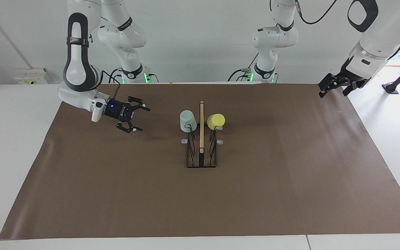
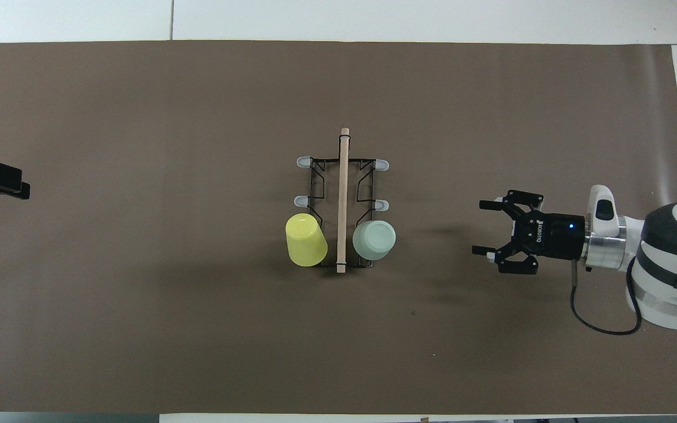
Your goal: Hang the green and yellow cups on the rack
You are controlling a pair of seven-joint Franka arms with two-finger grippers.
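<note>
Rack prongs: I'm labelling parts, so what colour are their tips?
Grey tips on the black rack, clearest in the overhead view.

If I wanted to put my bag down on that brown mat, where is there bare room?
Crowded only mid-mat, where the rack carries the green cup and the yellow cup. Bare mat borders it everywhere else; skip the patch under the right tool.

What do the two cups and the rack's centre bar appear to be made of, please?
Green cup and yellow cup: probably plastic, going by the smooth, even colour and dull sheen. Centre bar: likely bare wood, pale tan and matt.
</note>
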